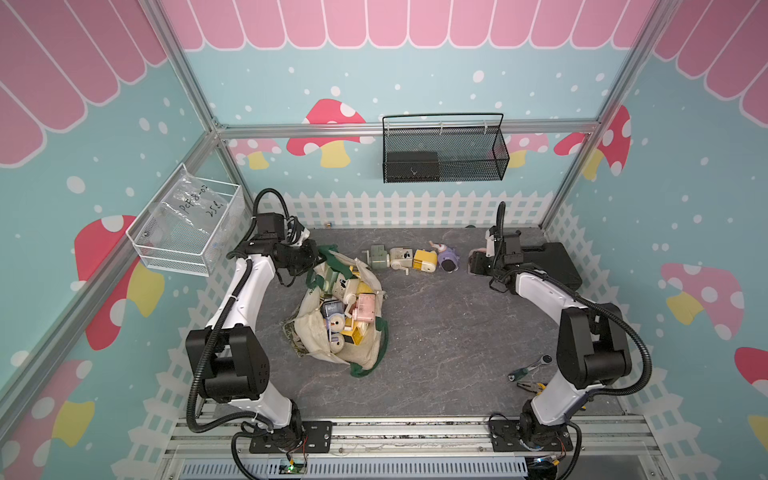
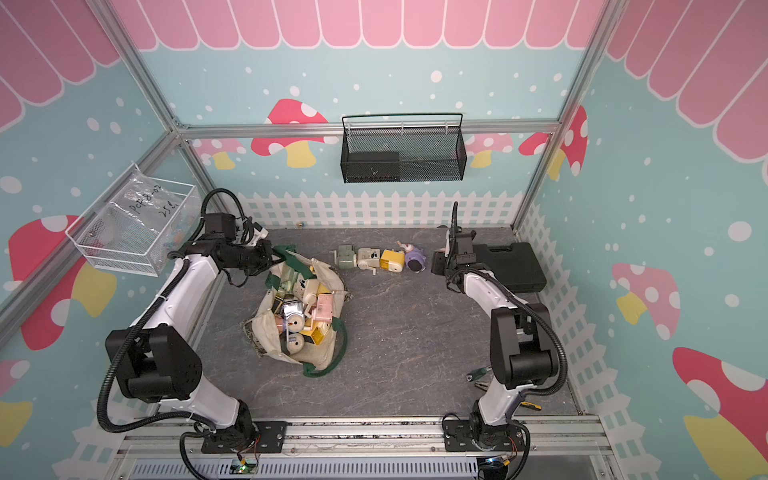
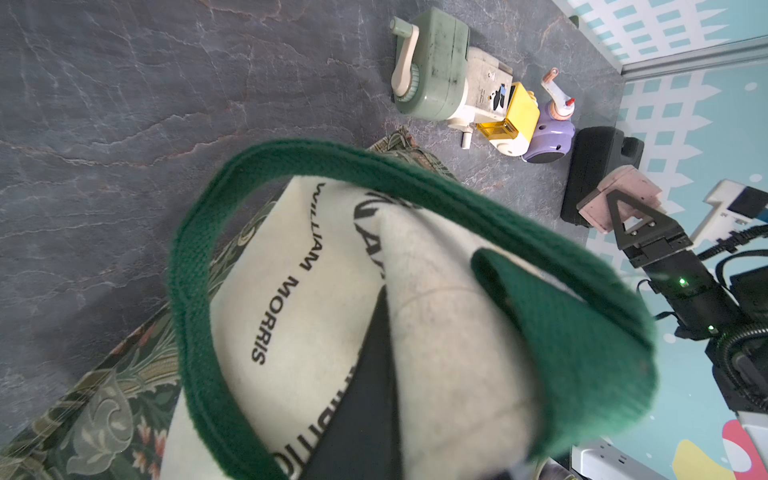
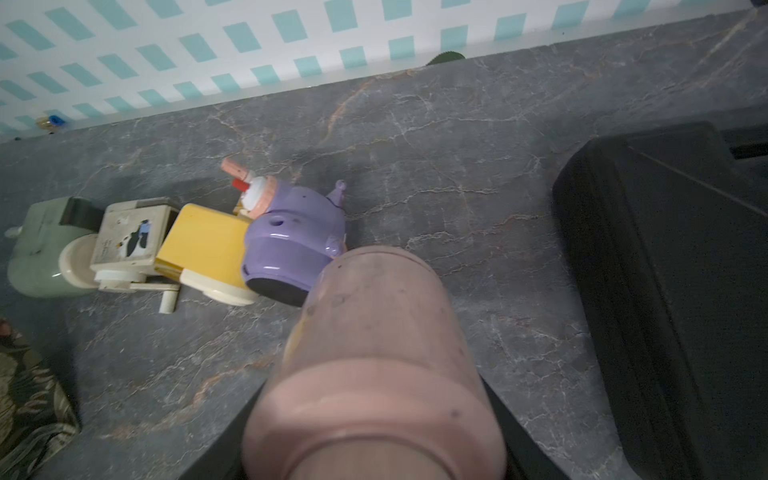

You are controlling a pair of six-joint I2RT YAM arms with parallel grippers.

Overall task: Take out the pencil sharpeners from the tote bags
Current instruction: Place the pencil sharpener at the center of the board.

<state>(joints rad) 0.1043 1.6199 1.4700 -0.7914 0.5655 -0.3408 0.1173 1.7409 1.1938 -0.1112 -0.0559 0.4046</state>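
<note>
Where it sags open, the tote bag [image 1: 360,356] shows pastel pencil sharpeners [image 1: 365,307].

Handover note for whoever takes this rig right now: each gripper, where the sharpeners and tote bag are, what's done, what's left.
Left gripper: shut on the rim of the tote bag.
Right gripper: shut on a pink sharpener, beside the purple one.
Done: four lie in a row on the table: green, cream, yellow, purple.
Left: set the pink one down, then empty the pile in the bag.
</note>
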